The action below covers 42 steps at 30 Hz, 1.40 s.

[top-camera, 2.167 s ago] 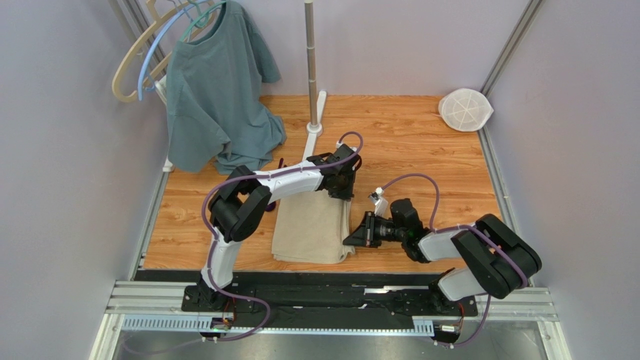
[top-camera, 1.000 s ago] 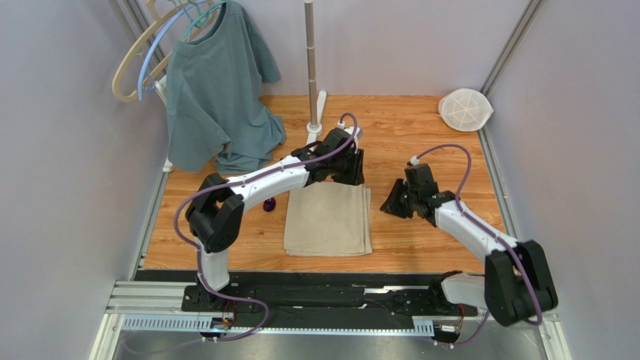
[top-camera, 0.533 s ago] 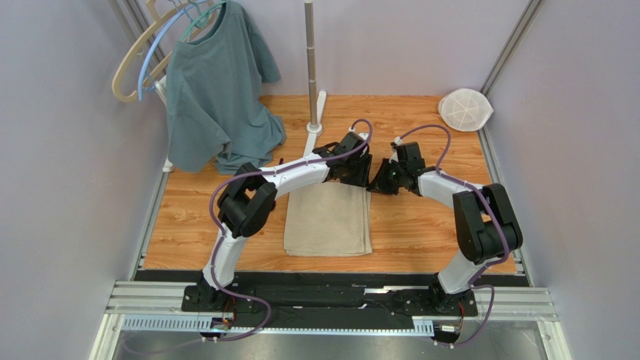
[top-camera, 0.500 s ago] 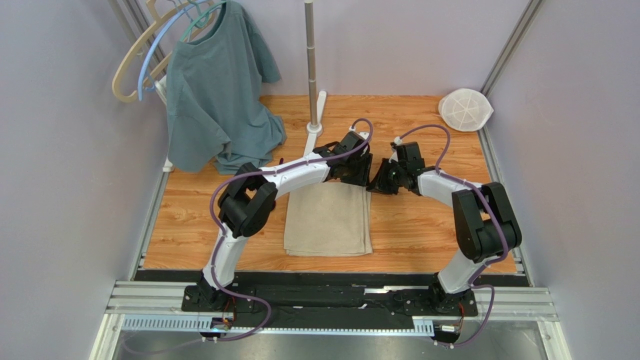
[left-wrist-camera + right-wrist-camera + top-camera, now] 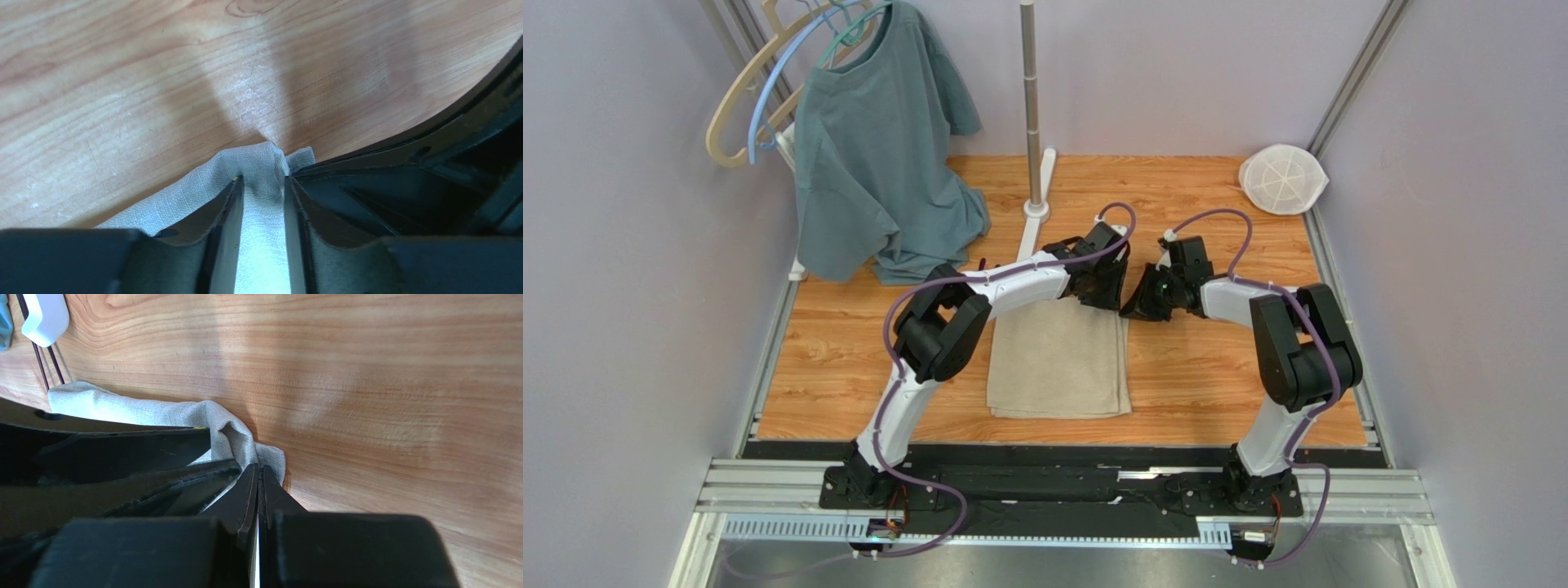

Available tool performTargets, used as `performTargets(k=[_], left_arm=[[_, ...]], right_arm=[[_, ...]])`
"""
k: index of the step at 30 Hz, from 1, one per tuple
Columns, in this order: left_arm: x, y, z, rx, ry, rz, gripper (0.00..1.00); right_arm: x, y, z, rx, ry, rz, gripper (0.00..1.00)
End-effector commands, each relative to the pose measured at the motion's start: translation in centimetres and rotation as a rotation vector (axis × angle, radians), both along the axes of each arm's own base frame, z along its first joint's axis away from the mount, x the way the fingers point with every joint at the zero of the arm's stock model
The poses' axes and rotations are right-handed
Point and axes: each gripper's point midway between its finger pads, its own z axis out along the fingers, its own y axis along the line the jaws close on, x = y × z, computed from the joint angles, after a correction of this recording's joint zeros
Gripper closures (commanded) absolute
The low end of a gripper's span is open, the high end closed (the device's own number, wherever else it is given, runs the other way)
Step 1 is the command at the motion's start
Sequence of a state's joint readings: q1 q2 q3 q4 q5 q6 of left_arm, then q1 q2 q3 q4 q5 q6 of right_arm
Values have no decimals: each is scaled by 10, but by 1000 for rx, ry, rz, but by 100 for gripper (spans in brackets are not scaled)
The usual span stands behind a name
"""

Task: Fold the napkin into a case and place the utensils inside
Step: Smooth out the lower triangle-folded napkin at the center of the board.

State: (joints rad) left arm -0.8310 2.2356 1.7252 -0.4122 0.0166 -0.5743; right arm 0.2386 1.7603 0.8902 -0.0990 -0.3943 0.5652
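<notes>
Table (image 5: 1210,233): wood-grain top, with both arms reaching to the same spot past its middle.

Napkin (image 5: 1059,364): beige cloth folded into a flat rectangle, lying mid-table with its near edge toward the arm bases. It is not yet a narrow case. The far right corner is lifted and bunched; the rest lies flat.

Left end effector (image 5: 1109,300): at that far right corner. In the left wrist view its two fingers (image 5: 230,202) stand a little apart with a ridge of napkin (image 5: 261,165) filling the gap and puckered at the tips. It is still closing on the cloth.

Right end effector (image 5: 1133,306): comes in from the right, tip to tip with the left one. In the right wrist view the fingers (image 5: 248,490) are pressed flat together, their points buried in a small fold of napkin (image 5: 153,413) at the corner. It is closed on the cloth's edge. The left end effector's black body fills that view's left side, touching or nearly touching.

Spoon handles (image 5: 56,367): two thin dark maroon rods on the table at the napkin's far left end, just beside the white foot of the stand (image 5: 43,315). The bowls are out of sight.

Surroundings: grey-green T-shirt (image 5: 879,159) on hangers at the far left corner, its hem on the table. Upright pole (image 5: 1030,98) at the far middle. White mesh disc (image 5: 1284,179) in the far right corner, well apart from the napkin.
</notes>
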Motion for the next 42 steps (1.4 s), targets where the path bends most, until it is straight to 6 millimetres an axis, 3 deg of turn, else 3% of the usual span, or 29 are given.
performTargets(k=[1, 5, 7, 11, 18, 25, 29, 30, 35, 36, 38, 39, 42], left_arm=[[9, -8, 12, -7, -30, -1, 68], [7, -7, 24, -16, -43, -7, 94], [4, -4, 31, -19, -51, -13, 100], [-2, 2, 37, -23, -56, -16, 100], [-8, 6, 51, -51, -68, -4, 100], [-10, -5, 46, -84, -34, -20, 100], [-11, -19, 44, -115, -15, -33, 100], [-13, -22, 41, -119, -6, -41, 99], [-29, -11, 41, -69, -61, -35, 44], [-33, -11, 53, -72, -98, -36, 39], [-43, -2, 49, -34, -114, -32, 39], [-53, -5, 53, -37, -121, -50, 42], [-79, -3, 43, 5, -101, -74, 48]], right_arm=[[13, -7, -4, -23, -33, -8, 100], [12, -12, -10, -45, -23, -14, 100], [12, -13, -9, -44, -26, -19, 100], [11, -13, -5, -15, -22, -22, 100], [15, -10, 19, 83, -60, -28, 100], [13, -13, 1, 58, -11, -32, 100], [14, -8, 0, 91, 2, -27, 100], [14, -7, 1, 95, 0, -27, 100], [15, -9, 4, 87, 8, -39, 100], [14, -9, 3, 88, 11, -39, 100], [13, -9, 2, 88, 19, -39, 100], [13, -9, 1, 88, 21, -39, 100], [13, -9, 2, 91, 18, -39, 100]])
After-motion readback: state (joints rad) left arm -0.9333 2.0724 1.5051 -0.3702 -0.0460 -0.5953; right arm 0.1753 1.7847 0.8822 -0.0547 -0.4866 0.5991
